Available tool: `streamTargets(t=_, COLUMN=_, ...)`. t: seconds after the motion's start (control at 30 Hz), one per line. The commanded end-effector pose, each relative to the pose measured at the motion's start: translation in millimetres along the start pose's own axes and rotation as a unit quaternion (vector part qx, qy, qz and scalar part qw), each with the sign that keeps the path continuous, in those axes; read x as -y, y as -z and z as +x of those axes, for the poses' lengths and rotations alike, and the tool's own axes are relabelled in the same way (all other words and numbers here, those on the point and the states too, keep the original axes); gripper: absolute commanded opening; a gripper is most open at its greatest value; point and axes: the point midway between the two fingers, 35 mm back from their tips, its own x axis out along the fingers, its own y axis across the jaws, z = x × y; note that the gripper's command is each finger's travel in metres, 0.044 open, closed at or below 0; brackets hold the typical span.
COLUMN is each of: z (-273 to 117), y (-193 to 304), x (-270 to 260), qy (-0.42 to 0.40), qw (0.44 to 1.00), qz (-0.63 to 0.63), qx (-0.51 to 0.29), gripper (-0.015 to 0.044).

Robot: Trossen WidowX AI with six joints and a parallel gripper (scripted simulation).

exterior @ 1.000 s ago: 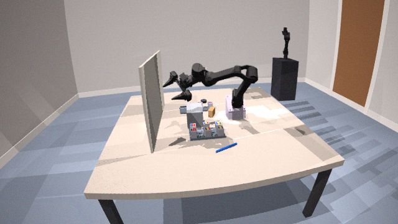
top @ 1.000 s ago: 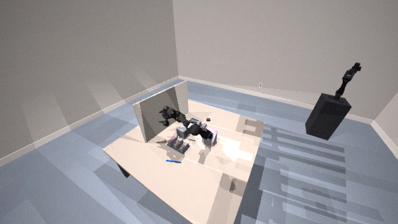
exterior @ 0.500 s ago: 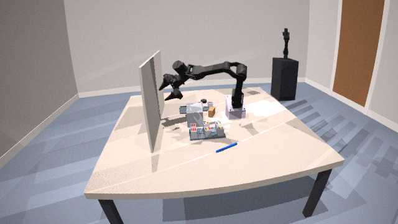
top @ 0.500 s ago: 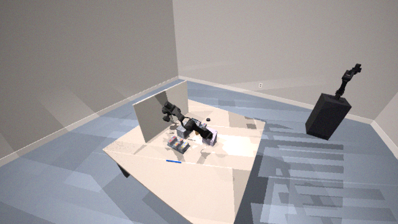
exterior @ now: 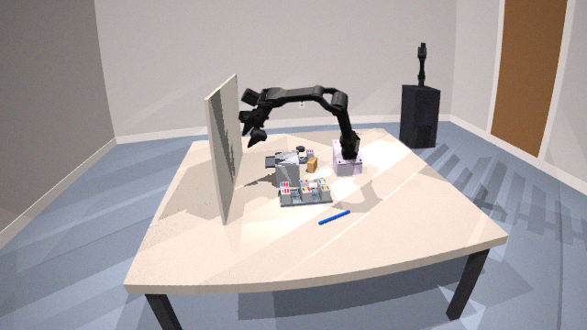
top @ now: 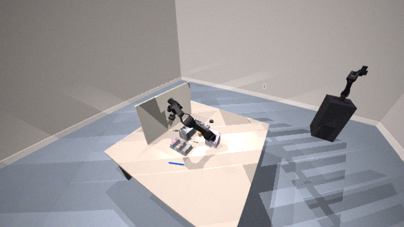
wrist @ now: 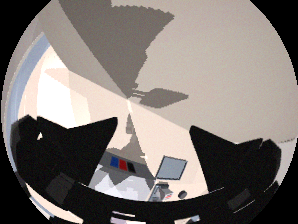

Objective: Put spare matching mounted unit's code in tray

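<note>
One hand [exterior: 253, 129] only, spread wide and gripping nothing, hung in the air close beside the upright panel [exterior: 225, 147], fingers angled down toward the table [exterior: 321, 247]. Below and nearer the arm's base, well apart from the hand, stood the mounted unit [exterior: 288, 170], a grey block; seen past the fingers in the wrist view as a grey shape bearing blue and red marks [wrist: 123, 164], the marks too blurred to read as a code. In front of the unit, nearer the table's front edge, lay the rack of spares [exterior: 305, 192], several small grey pieces with red, blue and yellow labels sitting in it; exact count and label order hard to make out. Behind the unit, a flat grey tray [exterior: 274, 160], mostly hidden by the block, contents not discernible. Beside the unit, a small tan block [exterior: 312, 165] and a dark round knob [exterior: 301, 148]. Farther forward on the table, a blue pen [exterior: 334, 217], apart from everything else. Arm base on a pale lilac mount [exterior: 347, 165].
</note>
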Motion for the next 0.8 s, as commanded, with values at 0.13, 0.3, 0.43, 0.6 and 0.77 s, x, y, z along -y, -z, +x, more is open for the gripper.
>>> streamTargets(t=0.13, z=-37.4, y=57.9, x=9.3, qy=-0.082, qw=0.954, qz=0.166, qx=-0.237, gripper=0.044)
streamTargets(t=0.3, z=-41.2, y=61.4, x=5.5, qy=-0.09, qw=0.947, qz=0.178, qx=-0.25, gripper=0.044)
streamTargets(t=0.43, z=-41.2, y=61.4, x=5.5, qy=-0.09, qw=0.947, qz=0.178, qx=-0.25, gripper=0.044)
streamTargets(t=0.6, z=-41.2, y=61.4, x=5.5, qy=-0.09, qw=0.947, qz=0.178, qx=-0.25, gripper=0.044)
streamTargets(t=0.77, z=-41.2, y=61.4, x=5.5, qy=-0.09, qw=0.947, qz=0.178, qx=-0.25, gripper=0.044)
